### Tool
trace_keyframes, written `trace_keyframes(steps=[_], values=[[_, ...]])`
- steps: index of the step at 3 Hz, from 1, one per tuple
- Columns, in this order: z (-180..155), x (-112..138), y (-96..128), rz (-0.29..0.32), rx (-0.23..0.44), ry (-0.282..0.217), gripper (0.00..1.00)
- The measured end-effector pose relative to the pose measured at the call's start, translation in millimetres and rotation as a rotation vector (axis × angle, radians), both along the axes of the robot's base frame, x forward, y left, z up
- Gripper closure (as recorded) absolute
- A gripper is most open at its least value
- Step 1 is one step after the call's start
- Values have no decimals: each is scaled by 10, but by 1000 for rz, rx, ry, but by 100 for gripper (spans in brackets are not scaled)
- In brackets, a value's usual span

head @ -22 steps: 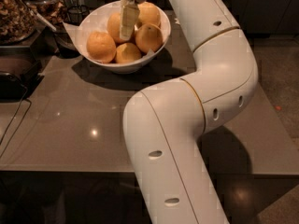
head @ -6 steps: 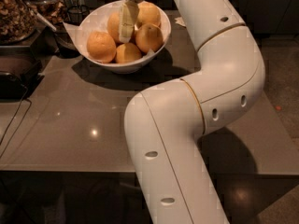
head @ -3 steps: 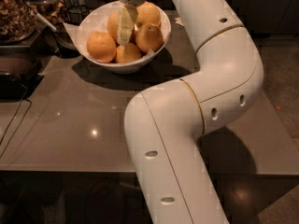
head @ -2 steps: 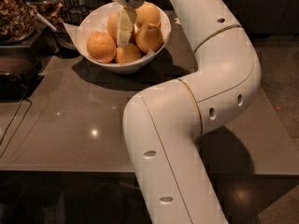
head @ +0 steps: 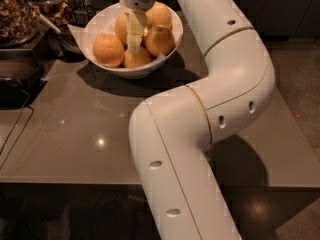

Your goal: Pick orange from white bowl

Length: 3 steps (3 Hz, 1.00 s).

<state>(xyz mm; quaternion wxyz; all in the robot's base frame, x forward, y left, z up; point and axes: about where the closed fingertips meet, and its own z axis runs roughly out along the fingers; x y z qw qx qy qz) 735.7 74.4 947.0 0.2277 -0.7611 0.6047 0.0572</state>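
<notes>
The white bowl (head: 125,72) sits in the upper centre-left of the frame, on the far part of a glossy grey-brown table (head: 75,134). It holds five oranges. One orange (head: 108,49) lies at the bowl's left, one (head: 140,59) at the front, one (head: 159,40) at the right, and two more sit behind them, toward the top of the frame.

The gripper (head: 133,46) reaches down from the top edge into the middle of the bowl. It shows as one pale strip among the fruit, its tip just above the front orange. Whether it is apart, together, or clamped on an orange cannot be told.

The white arm (head: 200,134) bends across the right half of the frame. A dark cable (head: 15,129) trails over the table at the left edge.
</notes>
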Motion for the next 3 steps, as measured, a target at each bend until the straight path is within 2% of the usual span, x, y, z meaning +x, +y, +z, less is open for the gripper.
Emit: trace_keyframes(steps=[3], values=[[-74,88,-142,18,-147,-51,0]])
